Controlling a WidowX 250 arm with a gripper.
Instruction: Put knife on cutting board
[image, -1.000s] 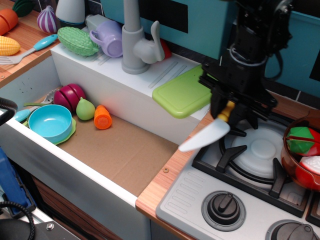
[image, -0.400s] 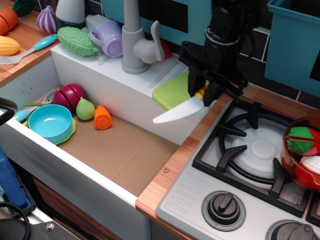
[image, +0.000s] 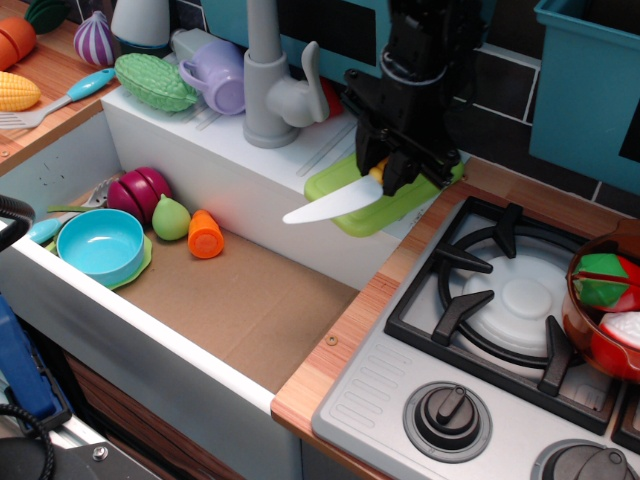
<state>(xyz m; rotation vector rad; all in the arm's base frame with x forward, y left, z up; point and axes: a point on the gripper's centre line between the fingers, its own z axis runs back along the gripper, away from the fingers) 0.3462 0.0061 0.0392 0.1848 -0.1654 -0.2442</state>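
The black gripper (image: 383, 172) is gripping the yellow handle of the toy knife (image: 330, 204), whose pale blade is pointing left, jutting past the lime-green cutting board (image: 372, 209) over the sink (image: 240, 300). The board is lying on the ledge between the grey faucet (image: 270, 85) and the stove burner (image: 510, 300).

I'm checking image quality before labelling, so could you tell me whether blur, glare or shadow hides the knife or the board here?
In the one camera view, the knife blade is sharp-edged and evenly lit, without glare; its yellow handle is mostly hidden in the dark claw; the claw and arm cover much of the green cutting board, whose front edge stays clear.
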